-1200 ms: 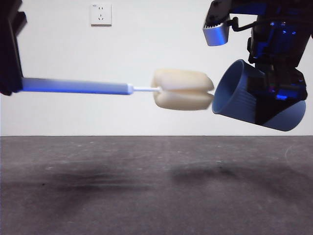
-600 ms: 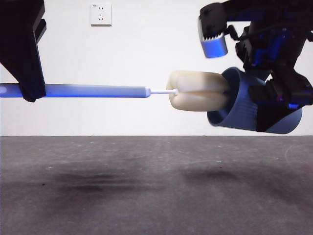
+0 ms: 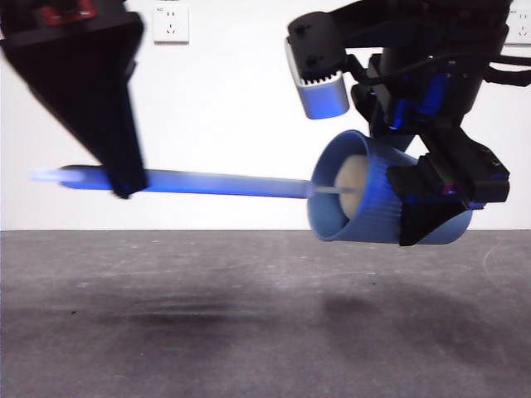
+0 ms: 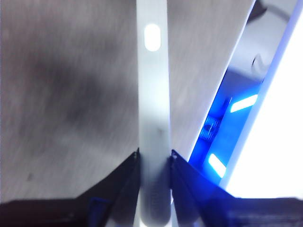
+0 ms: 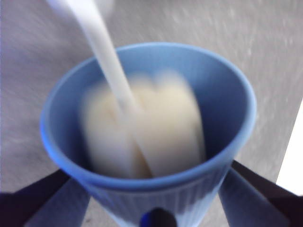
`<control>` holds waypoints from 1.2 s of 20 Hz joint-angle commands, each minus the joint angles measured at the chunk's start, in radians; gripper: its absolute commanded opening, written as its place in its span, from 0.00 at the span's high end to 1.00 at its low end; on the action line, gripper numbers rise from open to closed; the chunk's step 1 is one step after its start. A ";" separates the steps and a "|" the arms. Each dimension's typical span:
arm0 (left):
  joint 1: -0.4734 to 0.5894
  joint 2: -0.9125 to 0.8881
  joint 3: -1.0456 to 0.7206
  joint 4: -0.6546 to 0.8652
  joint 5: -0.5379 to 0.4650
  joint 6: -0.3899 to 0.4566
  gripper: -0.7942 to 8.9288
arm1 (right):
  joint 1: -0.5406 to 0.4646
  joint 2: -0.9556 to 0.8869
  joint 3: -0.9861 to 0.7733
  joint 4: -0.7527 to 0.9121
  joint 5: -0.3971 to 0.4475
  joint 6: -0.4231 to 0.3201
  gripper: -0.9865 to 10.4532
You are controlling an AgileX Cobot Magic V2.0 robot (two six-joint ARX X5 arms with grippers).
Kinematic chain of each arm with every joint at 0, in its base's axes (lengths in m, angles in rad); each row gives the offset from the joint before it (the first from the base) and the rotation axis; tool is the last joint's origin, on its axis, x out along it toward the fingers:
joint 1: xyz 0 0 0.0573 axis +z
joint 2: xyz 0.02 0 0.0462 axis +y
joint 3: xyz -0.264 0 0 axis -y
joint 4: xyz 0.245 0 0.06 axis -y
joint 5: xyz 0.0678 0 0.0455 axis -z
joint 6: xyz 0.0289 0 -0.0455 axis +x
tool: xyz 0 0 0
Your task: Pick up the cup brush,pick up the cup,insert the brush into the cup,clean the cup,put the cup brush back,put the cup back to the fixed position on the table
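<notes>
My right gripper (image 3: 440,199) is shut on the blue ribbed cup (image 3: 373,203) and holds it on its side in the air, mouth toward my left gripper. In the right wrist view the cup (image 5: 156,189) sits between the jaws. My left gripper (image 3: 124,178) is shut on the cup brush's grey handle (image 3: 216,183), held level above the table (image 3: 249,315). The handle (image 4: 152,94) runs out between the left jaws. The cream-yellow sponge head (image 3: 350,184) is inside the cup, and the right wrist view shows the sponge (image 5: 147,127) deep in it.
A white wall socket (image 3: 170,24) is on the back wall. The shadows of the arms lie on the table below them.
The left gripper moved toward the cup and the cup came toward the brush. The sponge head went from just outside the cup's mouth to well inside it.
</notes>
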 commanded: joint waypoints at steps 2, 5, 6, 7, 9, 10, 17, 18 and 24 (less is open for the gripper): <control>-0.004 0.008 0.002 0.060 0.037 -0.051 0.93 | 0.047 0.028 0.002 0.012 0.002 -0.001 0.93; -0.004 0.008 0.002 0.035 0.035 -0.058 0.93 | 0.055 0.035 0.002 0.013 0.013 0.008 0.93; -0.004 0.007 0.002 0.011 0.024 -0.058 0.93 | 0.055 0.035 0.002 0.013 0.032 0.011 0.93; -0.004 0.005 0.002 -0.021 -0.001 -0.058 0.93 | 0.052 0.035 0.002 0.011 0.056 0.011 0.93; -0.004 -0.003 0.002 -0.090 -0.051 -0.064 0.93 | 0.036 0.035 0.002 0.000 0.081 0.010 0.93; -0.004 -0.011 0.002 -0.124 -0.066 -0.070 0.93 | 0.028 0.035 0.002 -0.006 0.080 0.011 0.93; -0.004 -0.073 0.002 -0.244 -0.068 -0.073 0.93 | 0.026 0.035 0.002 -0.010 0.077 0.010 0.93; -0.004 -0.073 0.002 -0.237 -0.068 -0.073 0.93 | 0.026 0.035 0.002 -0.010 0.074 0.011 0.93; -0.004 -0.043 0.002 -0.070 0.000 -0.074 0.93 | 0.030 0.035 0.002 0.010 0.071 0.011 0.93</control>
